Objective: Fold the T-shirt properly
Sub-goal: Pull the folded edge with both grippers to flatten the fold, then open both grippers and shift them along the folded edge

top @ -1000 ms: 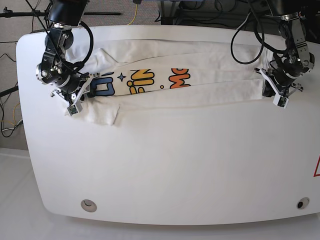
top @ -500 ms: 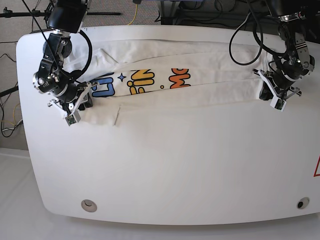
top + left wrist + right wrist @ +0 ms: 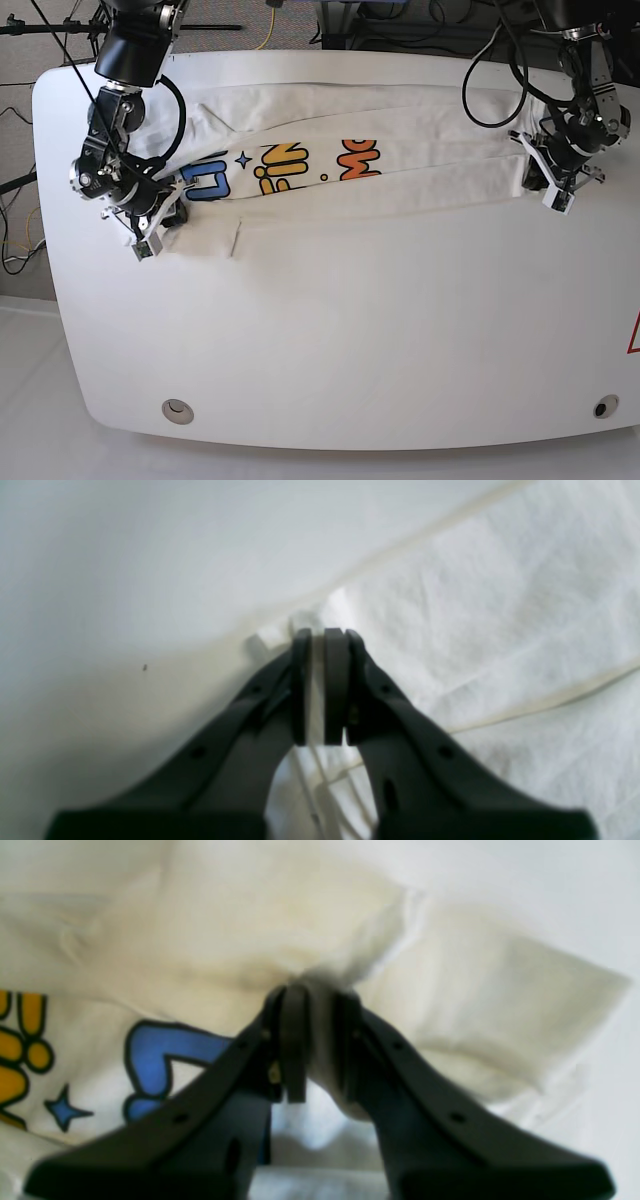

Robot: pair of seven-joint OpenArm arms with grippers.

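The white T-shirt (image 3: 400, 185) lies as a long folded band across the far part of the white table (image 3: 350, 340), with its blue, yellow and orange lettering (image 3: 275, 165) facing up. My left gripper (image 3: 547, 188) is at the band's right end, shut on a thin edge of the cloth (image 3: 316, 680). My right gripper (image 3: 160, 215) is at the left end, shut on a bunched fold of the T-shirt (image 3: 320, 1040), beside the blue letter (image 3: 155, 1050) and a small star. The neck tag is not visible.
The table's left edge is close to the right arm (image 3: 110, 120) and its right edge is close to the left arm (image 3: 590, 90). Cables and stands lie behind the far edge. Two round inserts (image 3: 178, 409) (image 3: 601, 407) sit at the near corners.
My right gripper has shifted slightly towards the table's near-left with the cloth, and more of the blue lettering shows. My left gripper has barely moved.
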